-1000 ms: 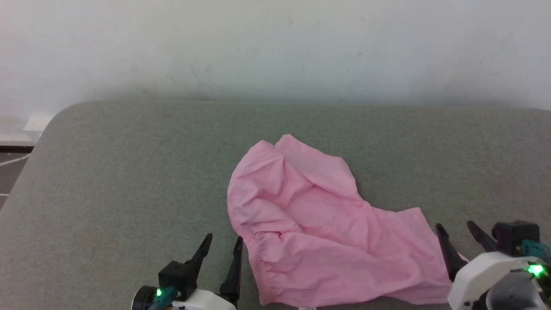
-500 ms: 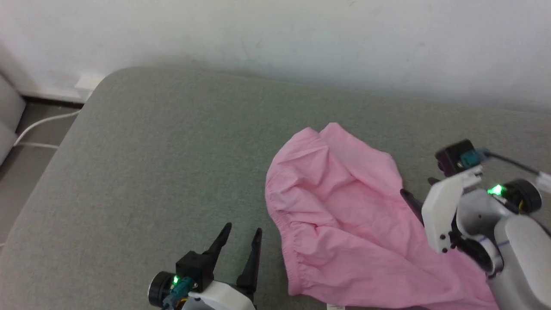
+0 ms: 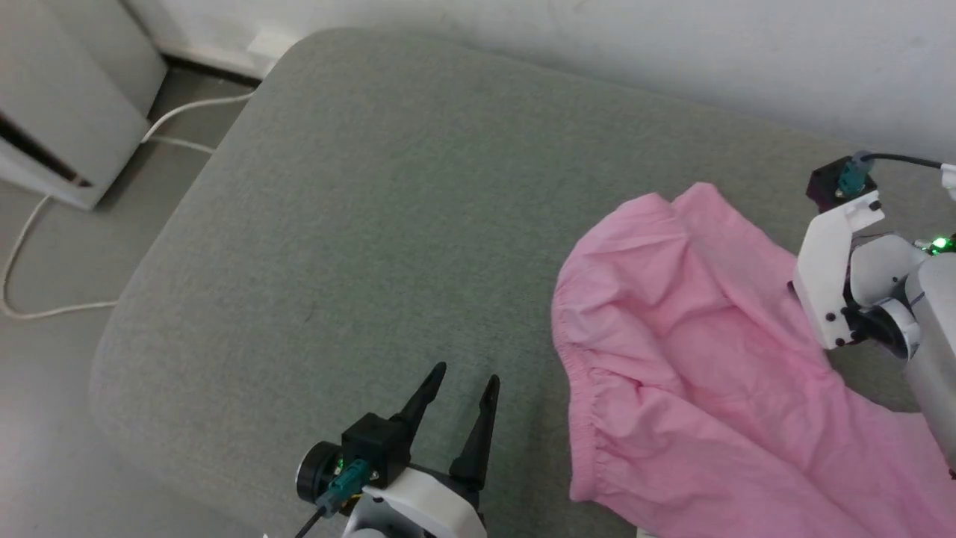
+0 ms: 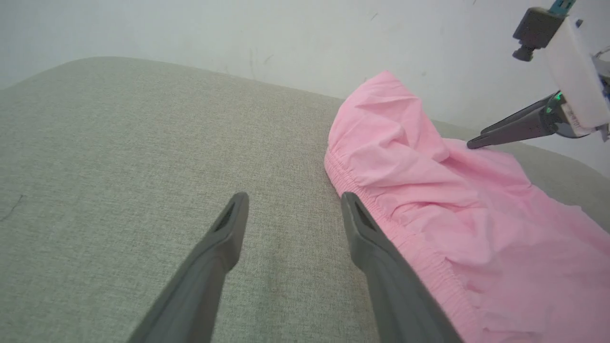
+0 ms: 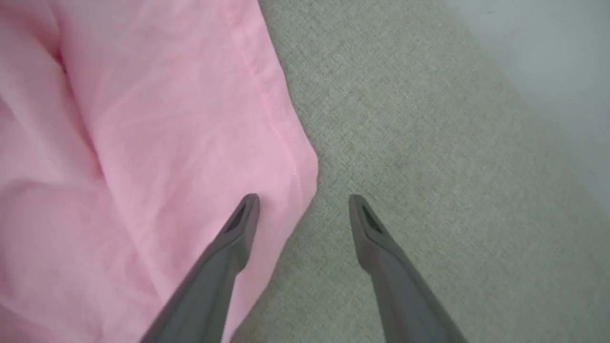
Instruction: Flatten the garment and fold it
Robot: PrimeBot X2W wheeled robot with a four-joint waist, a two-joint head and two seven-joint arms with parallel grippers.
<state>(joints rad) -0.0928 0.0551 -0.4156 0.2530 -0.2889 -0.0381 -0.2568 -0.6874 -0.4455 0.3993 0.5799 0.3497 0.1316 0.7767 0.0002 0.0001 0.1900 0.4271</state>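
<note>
Moved since a second ago: the right gripper point(image 5: 303, 197) has gone from the garment's point(image 3: 694, 359) near right corner up to its far right hem; my head camera has turned too, so the shift of the whole picture is not the cloth moving.
Left gripper point(image 3: 466, 373): a little farther from the waistband than before, fingers spread wide, nothing between them.
Left gripper's place: over bare cushion point(image 3: 373, 224), both fingers clear of the gathered waistband point(image 4: 381, 214).
Right gripper's state: wide apart, nothing held.
Right gripper's place: one finger over pink cloth, the other over bare cushion, the stitched hem point(image 5: 281, 138) running between them; from the left wrist view its tips point(image 4: 476, 142) sit low at the cloth, though I cannot tell whether they touch.
Garment: lies rumpled on the grey-green cushion, right of centre in my head view, waistband edge facing left, a fold humped along the far side.
Surroundings: pale wall point(image 3: 672, 45) behind, white cable point(image 3: 45, 299) on the floor at left.
</note>
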